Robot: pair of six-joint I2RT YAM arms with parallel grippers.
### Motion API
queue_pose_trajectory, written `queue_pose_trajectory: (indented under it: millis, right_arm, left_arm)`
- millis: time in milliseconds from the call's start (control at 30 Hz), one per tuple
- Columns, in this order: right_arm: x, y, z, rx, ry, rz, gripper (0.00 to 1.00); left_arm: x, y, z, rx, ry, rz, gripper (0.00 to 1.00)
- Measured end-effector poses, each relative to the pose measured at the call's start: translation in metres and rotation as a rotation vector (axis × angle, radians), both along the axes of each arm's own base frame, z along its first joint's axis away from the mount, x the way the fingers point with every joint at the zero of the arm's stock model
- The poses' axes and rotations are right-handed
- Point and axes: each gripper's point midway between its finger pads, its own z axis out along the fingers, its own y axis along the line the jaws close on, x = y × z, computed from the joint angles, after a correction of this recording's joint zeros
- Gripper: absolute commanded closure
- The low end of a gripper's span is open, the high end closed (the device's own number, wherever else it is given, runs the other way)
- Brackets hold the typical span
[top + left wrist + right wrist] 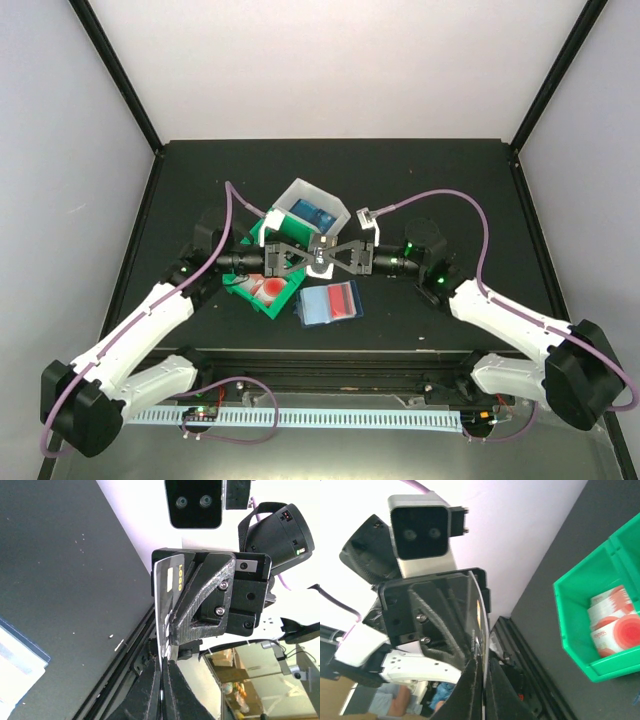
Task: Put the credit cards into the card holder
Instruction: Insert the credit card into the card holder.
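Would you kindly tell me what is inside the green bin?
Red-and-white credit cards lie in one compartment of the green bin; the neighbouring compartment is mostly out of frame, contents unseen.

I'm looking at a black table (440, 180). The green bin (568, 620) holds red-and-white cards (612, 625) with round red blotches. Behind it, a white bin (300, 192) shows blue cards (318, 215). Right of the green bin, the card holder (315, 308) is blue, with a red card (343, 299) inside. The raised card (172, 587) is black and white, lettered yellow.

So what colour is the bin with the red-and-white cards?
The bin is green; the right wrist view shows it best.
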Motion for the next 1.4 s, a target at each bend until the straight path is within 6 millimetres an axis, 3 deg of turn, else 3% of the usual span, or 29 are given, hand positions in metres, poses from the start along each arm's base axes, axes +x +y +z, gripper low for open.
queue_pose_trajectory:
  millis: [33, 133, 200, 267, 367, 467, 667, 767, 933, 1133, 1400]
  right_arm:
    - [-0.001, 0.0, 0.002, 0.011, -0.004, 0.007, 0.99]
    - [-0.004, 0.0, 0.006, 0.039, -0.002, 0.017, 0.99]
    - [-0.006, 0.0, 0.005, 0.035, 0.0, 0.018, 0.99]
    - [-0.005, -0.002, -0.003, -0.002, -0.001, 0.004, 0.99]
    - [0.0, -0.009, -0.028, -0.113, 0.009, -0.049, 0.99]
    - [0.005, -0.021, -0.07, -0.287, 0.036, -0.098, 0.99]
    - [0.004, -0.039, -0.156, -0.599, 0.149, -0.063, 0.99]
    - [0.003, -0.04, -0.181, -0.684, 0.194, -0.018, 0.99]
    - [0.004, -0.031, -0.201, -0.707, 0.232, 0.042, 0.99]
    - [0.001, -0.025, -0.224, -0.717, 0.298, 0.088, 0.99]
    - [0.003, -0.016, -0.227, -0.681, 0.334, 0.099, 0.99]
  left_arm:
    - [0.0, 0.0, 0.0, -0.001, 0.008, 0.003, 0.91]
    - [0.0, 0.0, 0.0, -0.007, 0.012, 0.001, 0.61]
    - [-0.001, -0.001, -0.002, 0.003, 0.013, 0.0, 0.5]
    - [0.0, 0.001, -0.01, 0.04, -0.008, 0.02, 0.46]
    - [0.007, 0.007, -0.03, 0.14, -0.037, 0.082, 0.46]
    - [0.012, 0.012, -0.058, 0.267, -0.047, 0.142, 0.53]
    - [0.005, 0.008, -0.137, 0.554, -0.015, 0.183, 0.69]
    - [0.004, 0.016, -0.171, 0.658, 0.027, 0.214, 0.75]
    - [0.006, 0.024, -0.205, 0.755, 0.078, 0.258, 0.78]
    - [0.004, 0.025, -0.226, 0.797, 0.11, 0.281, 0.8]
    - [-0.001, 0.024, -0.249, 0.869, 0.134, 0.292, 0.86]
